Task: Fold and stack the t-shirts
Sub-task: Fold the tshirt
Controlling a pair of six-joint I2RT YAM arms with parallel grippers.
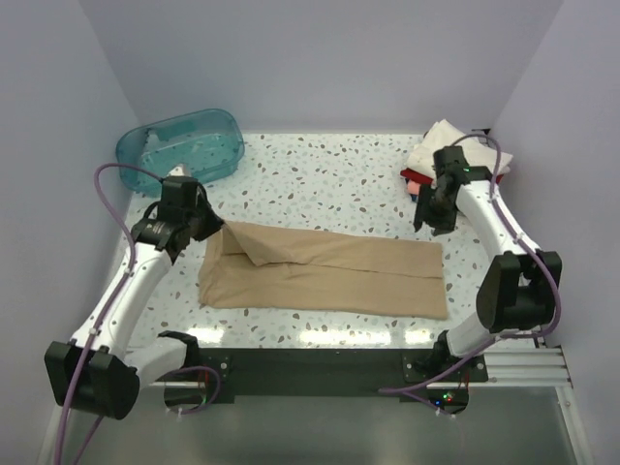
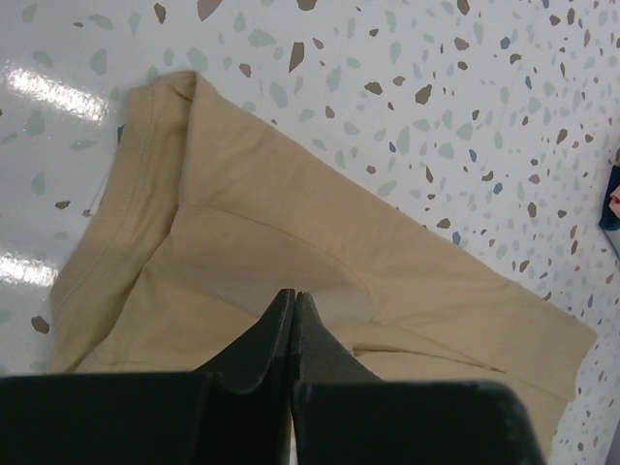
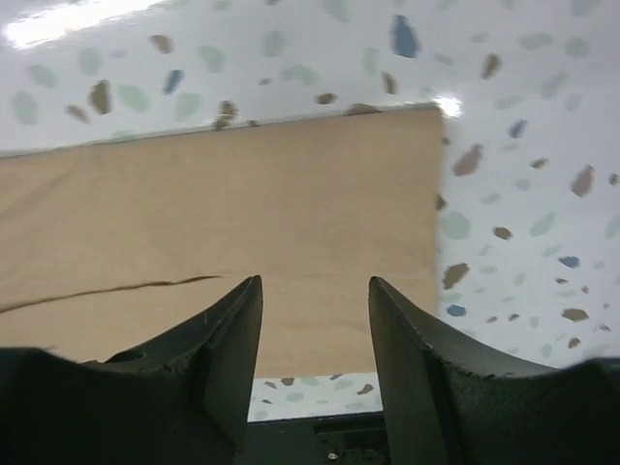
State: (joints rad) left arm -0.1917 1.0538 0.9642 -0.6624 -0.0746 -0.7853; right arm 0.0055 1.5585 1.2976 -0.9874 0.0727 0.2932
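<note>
1. Overhead only: folded cream and red cotton t-shirts (image 1: 436, 147), far right corner; translucent teal plastic tub (image 1: 184, 145), far left corner.
2. Left gripper (image 2: 294, 298) pinched closed, hold unclear; right gripper (image 3: 315, 291) partly open, empty.
3. Plain tan cotton t-shirt (image 1: 325, 276), long folded band near the front edge.
4. Speckled white terrazzo counter (image 1: 320, 184), lilac walls (image 1: 320, 58).

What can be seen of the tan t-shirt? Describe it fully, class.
The tan t-shirt is plain, soft cotton-looking cloth, folded into a long band lying flat on the speckled table, running left to right. Its left end is rumpled, with a stitched edge and overlapping folds; the right end is straight. The left gripper, shut, is at the left end; contact is unclear. The right gripper, open, hangs over the right end.
</note>
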